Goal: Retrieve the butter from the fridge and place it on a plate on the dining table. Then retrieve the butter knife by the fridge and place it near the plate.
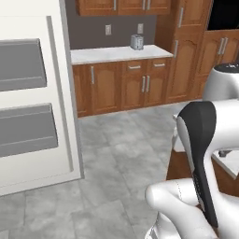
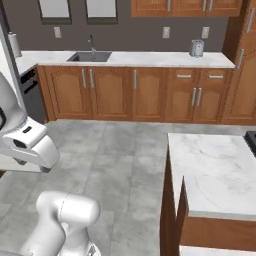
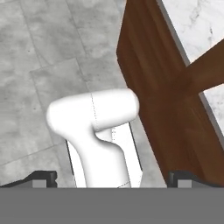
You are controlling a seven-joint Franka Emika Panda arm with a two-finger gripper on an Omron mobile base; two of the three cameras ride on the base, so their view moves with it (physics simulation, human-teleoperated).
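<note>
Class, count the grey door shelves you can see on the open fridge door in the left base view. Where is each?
2. The upper shelf and the lower shelf sit one above the other on the fridge door. More may lie beyond the picture's left and top edges.

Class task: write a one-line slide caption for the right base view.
Marble dining table at right, sink and toaster on the far counter.
</note>
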